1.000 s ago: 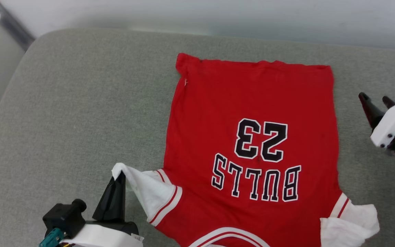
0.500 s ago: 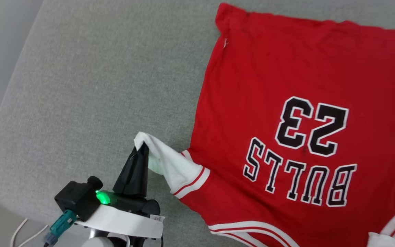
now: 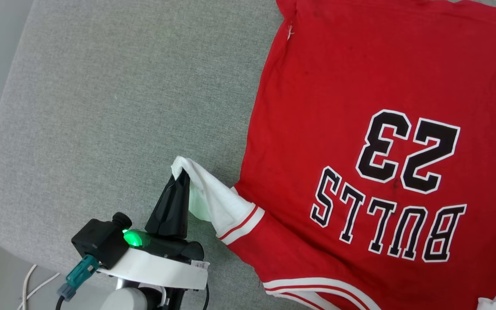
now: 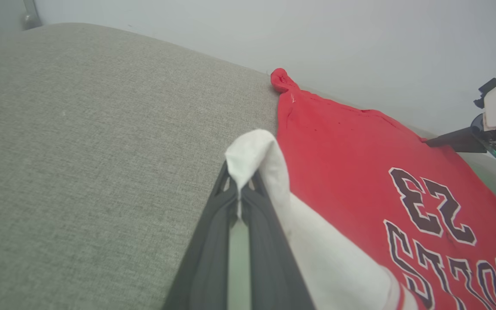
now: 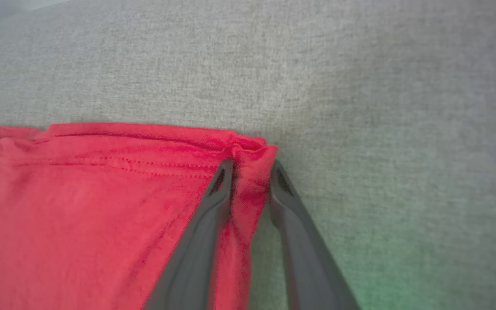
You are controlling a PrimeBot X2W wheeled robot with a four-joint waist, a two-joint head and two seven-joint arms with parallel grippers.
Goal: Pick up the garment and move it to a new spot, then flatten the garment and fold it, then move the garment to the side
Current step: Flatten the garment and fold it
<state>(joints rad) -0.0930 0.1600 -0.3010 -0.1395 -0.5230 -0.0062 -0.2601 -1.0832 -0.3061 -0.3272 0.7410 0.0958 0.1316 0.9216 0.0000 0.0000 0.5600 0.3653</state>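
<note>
Head view cuts the garment [image 3: 360,86] at its top, right and bottom edges; most of the far hem and of the second sleeve are out of frame. The left gripper [image 3: 183,174] is clenched on the tip of the near white sleeve [image 4: 252,150], lifting it into a peak. The right gripper [image 5: 250,165] straddles a bunched corner of the red hem, fingers apart with cloth between them; whether the pinch has bitten cannot be told, the view being blurred. The garment lies print-up, mostly flat, on a grey fabric cushion [image 3: 101,107]; a pale wall [image 4: 274,34] stands behind; a white cable [image 3: 28,284] trails past the cushion's near corner. Against a second ago, the camera has swung left and down; the right gripper, then hovering clear of the garment's side, is now at that corner; the left grip is unchanged.
</note>
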